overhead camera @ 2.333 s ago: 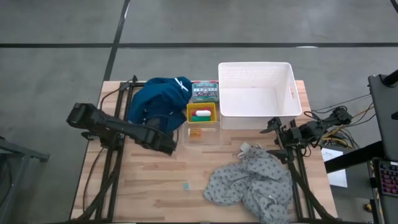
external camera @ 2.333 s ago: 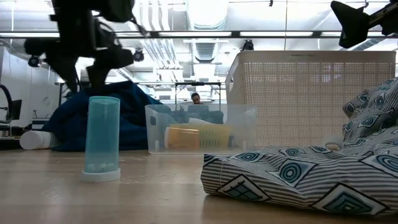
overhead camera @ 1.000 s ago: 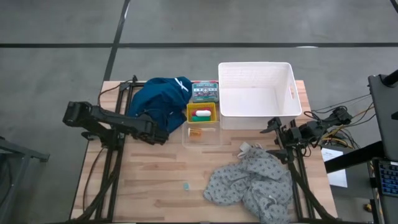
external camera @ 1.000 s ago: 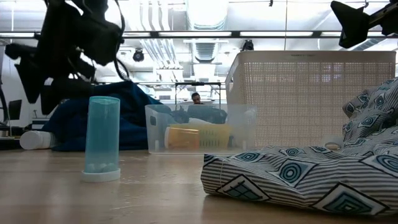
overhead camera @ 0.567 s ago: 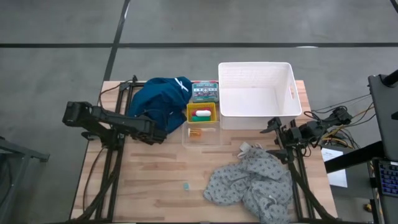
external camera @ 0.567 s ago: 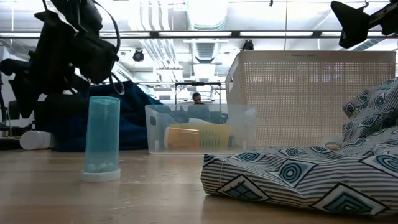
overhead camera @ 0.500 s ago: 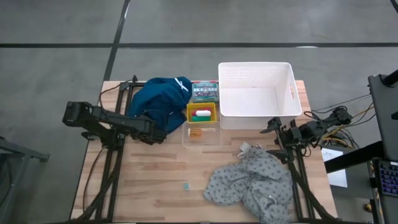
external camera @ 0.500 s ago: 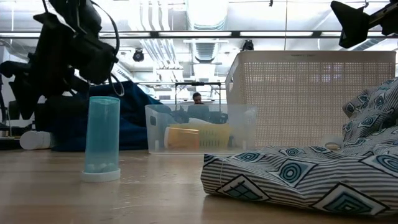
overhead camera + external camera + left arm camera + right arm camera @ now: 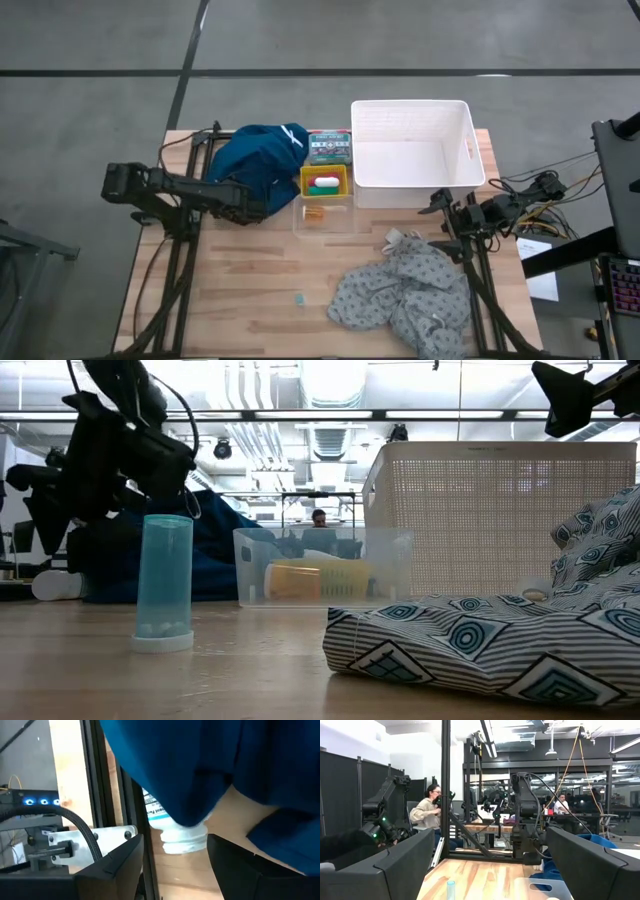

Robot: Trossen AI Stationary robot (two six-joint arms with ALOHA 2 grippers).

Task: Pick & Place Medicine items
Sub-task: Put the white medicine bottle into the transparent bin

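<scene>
The left arm reaches low across the table from the left side. The left gripper (image 9: 243, 208) sits near the table top with its fingers (image 9: 120, 862) apart. The right arm waits at the right edge, and the right gripper (image 9: 440, 203) is wide apart.
</scene>
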